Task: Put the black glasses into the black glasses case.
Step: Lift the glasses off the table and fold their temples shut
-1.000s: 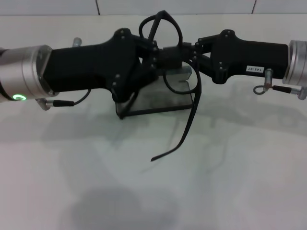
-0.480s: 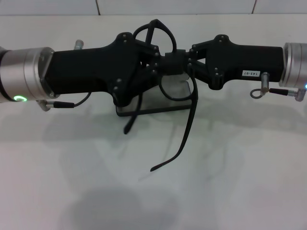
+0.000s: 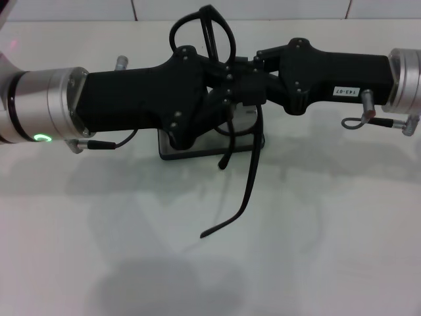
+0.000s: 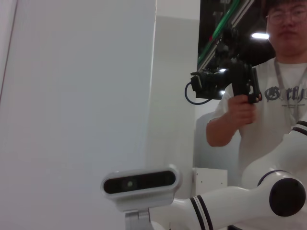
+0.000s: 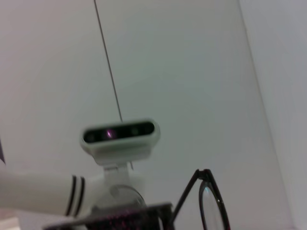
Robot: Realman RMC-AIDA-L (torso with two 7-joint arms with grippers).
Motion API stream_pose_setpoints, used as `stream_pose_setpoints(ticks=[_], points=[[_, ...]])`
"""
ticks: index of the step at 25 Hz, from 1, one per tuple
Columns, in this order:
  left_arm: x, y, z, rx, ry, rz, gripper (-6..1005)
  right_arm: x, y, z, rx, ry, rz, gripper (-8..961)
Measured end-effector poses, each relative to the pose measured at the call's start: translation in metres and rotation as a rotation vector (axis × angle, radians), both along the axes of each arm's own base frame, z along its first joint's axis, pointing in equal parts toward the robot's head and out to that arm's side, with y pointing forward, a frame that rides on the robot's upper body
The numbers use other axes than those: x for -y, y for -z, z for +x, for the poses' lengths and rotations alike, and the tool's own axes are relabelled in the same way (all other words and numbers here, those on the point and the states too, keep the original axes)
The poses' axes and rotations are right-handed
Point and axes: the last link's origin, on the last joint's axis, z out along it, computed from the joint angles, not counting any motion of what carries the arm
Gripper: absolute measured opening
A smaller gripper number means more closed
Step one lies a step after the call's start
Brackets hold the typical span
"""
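The black glasses (image 3: 253, 164) hang in the air above the middle of the table, held between my two grippers. One lens ring sticks up behind the fingers, and a long temple arm dangles down toward the table. My left gripper (image 3: 222, 84) reaches in from the left and is shut on the frame. From the right, my right gripper (image 3: 253, 76) is shut on the frame too, almost touching the left one. The black glasses case (image 3: 191, 150) lies open on the table below the grippers, mostly hidden. A lens of the glasses (image 5: 211, 206) shows in the right wrist view.
The white table (image 3: 316, 250) stretches toward me with only the arms' shadows on it. A tiled wall rises behind. The left wrist view shows my right wrist camera (image 4: 139, 182) and a person (image 4: 283, 96) holding a device.
My left gripper has moved right and the right gripper slightly left and up. The glasses have turned: the upper lens shifted left, and the second temple arm swung out from behind the left gripper to the middle.
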Motion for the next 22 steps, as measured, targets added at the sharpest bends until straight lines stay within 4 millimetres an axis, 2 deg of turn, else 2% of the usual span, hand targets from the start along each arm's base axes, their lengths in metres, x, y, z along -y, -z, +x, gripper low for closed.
stream_pose_setpoints(ticks=[8,22], points=[[-0.002,0.002,0.0,0.0,-0.003,0.035,4,0.003,-0.007,-0.002,-0.055,0.013,-0.037,49],[-0.006,0.011,-0.002,-0.016,-0.048,0.076,5,0.005,-0.005,0.001,-0.061,0.032,-0.047,48]])
